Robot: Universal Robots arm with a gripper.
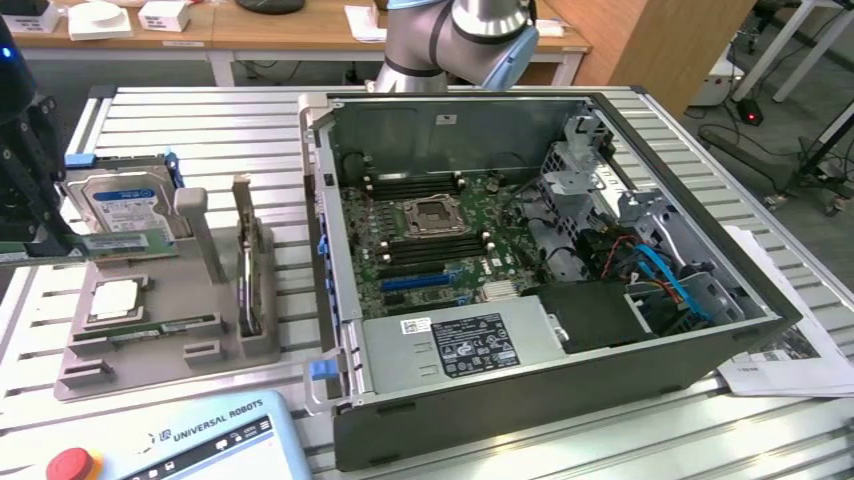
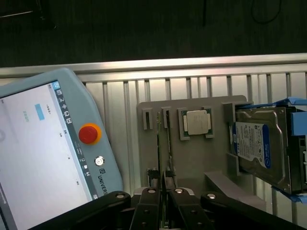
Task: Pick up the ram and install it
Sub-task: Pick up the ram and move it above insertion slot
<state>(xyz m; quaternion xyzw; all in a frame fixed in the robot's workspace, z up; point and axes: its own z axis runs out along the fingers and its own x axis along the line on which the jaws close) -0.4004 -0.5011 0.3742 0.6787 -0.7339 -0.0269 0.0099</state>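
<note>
We see pincer (image 2: 163,186) clamped on the ram (image 1: 124,243), over the tray (image 1: 134,372) at the exterior view's left; long axis runs left-right; motherboard slots (image 1: 430,250) lie well apart, toward the exterior view's right.

You've got slatted aluminium table (image 1: 200,110) right under pincer (image 2: 162,178), running off every way. Past its far edge, well apart from pincer: wooden desk (image 1: 267,38) with white boxes (image 1: 100,18) on top. Way across from pincer, exterior view's right: wooden cabinet (image 1: 654,45), grey floor (image 1: 827,90), cables (image 1: 787,165) trailing on it. Your light's soft, even.
</note>
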